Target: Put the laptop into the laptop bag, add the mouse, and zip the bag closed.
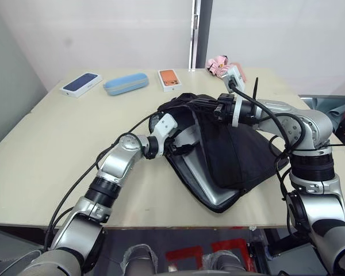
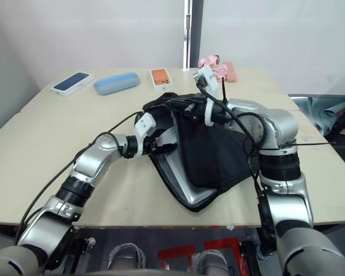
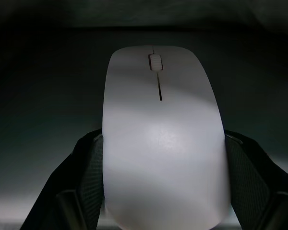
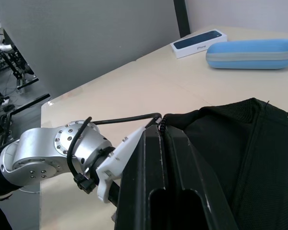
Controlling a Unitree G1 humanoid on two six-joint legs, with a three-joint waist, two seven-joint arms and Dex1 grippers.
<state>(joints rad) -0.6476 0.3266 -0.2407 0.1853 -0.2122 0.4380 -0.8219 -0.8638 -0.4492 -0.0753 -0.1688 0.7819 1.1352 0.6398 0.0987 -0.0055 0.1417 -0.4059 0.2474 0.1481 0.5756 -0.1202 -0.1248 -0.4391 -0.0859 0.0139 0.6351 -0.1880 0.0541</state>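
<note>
Two risks stand out: the mouse (image 3: pixel 163 139), clamped between the left pincer's (image 1: pixel 173 148) closed fingers inside the laptop bag (image 1: pixel 230 146), could snag, and the flap could drop. Farther off, the right pincer (image 1: pixel 202 104) pinches that flap up above the laptop (image 1: pixel 204 178).

The laptop bag (image 1: pixel 230 155) is lying toward the surface's (image 1: pixel 57 144) near right edge, the laptop (image 1: pixel 204 181) sitting inside it. The mouse (image 3: pixel 163 139) is sitting between the left claw's (image 3: pixel 163 191) fingers, inside the bag's opening. Three cases (image 1: pixel 126 83) are lying along the far edge.
</note>
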